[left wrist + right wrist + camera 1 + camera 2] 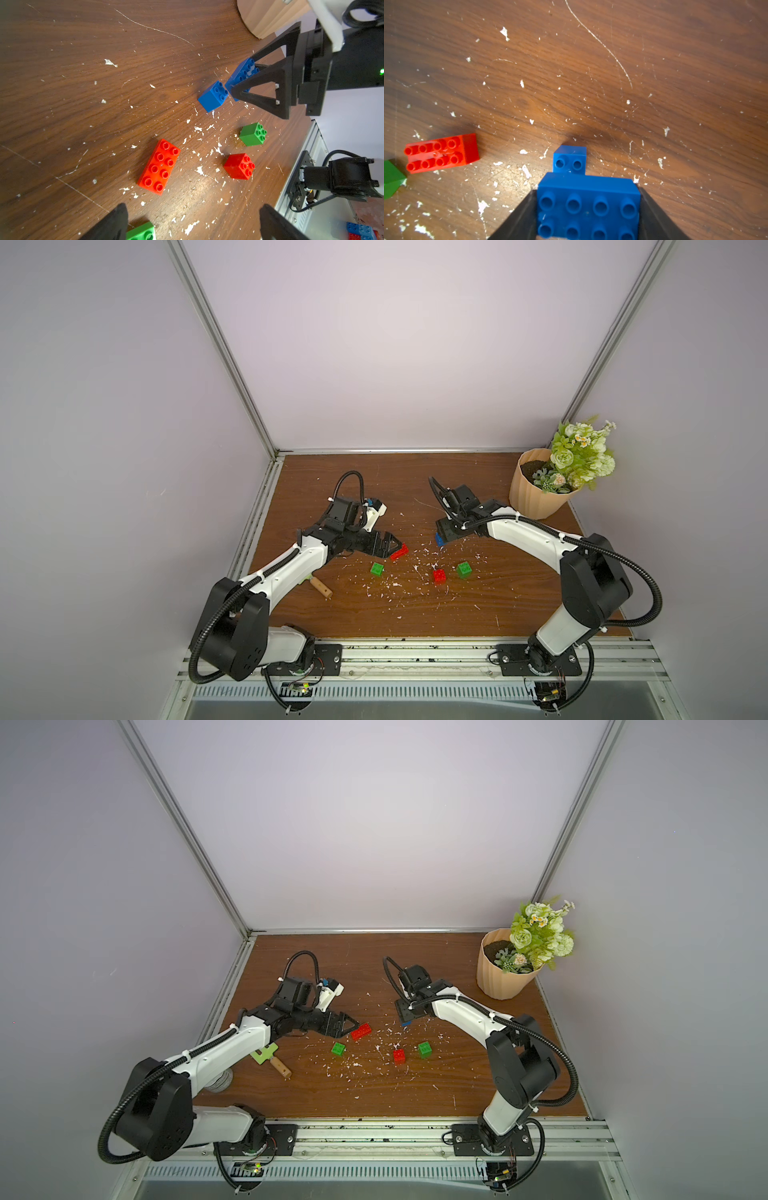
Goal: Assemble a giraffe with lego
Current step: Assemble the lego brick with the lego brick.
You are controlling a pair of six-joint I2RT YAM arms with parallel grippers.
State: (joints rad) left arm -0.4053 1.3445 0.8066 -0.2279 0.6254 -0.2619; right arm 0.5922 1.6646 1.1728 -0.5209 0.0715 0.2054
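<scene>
1. Nearest the lens, the long blue brick (588, 207) fills the foreground of the right wrist view. It is clamped end to end by the right gripper (588, 197). The fingers (519, 218) stand wide apart, each pressed against a short end, with the studs turned toward the wrist camera.
2. The small blue brick (570, 159) rests on the table (374, 489) just beyond the held brick's far long edge. In the left wrist view the held brick is tilted, with its lower corner beside this cube. Whether the two touch cannot be told.
3. The left gripper (193, 220) has its fingers (116, 222) spread wide and holds nothing. It is raised well clear of the table.
4. The long red brick (159, 167) lies flat, studs up, just ahead of the left fingertips. In both top views a fingertip reaches its edge, but well above it.
5. The first green brick (141, 231) lies just beside one left finger, on the near side of the long red brick.
6. The small red brick (439, 575) and the second green brick (464, 569) stand near each other but apart, on the near side of the right gripper.
7. White flecks (110, 62) are scattered across the wood around all six bricks.
8. A green tool (266, 1052) with a wooden handle lies partly under the left arm.
9. A ribbed pot (536, 489) of flowers stands in the far right corner, behind the right arm.
</scene>
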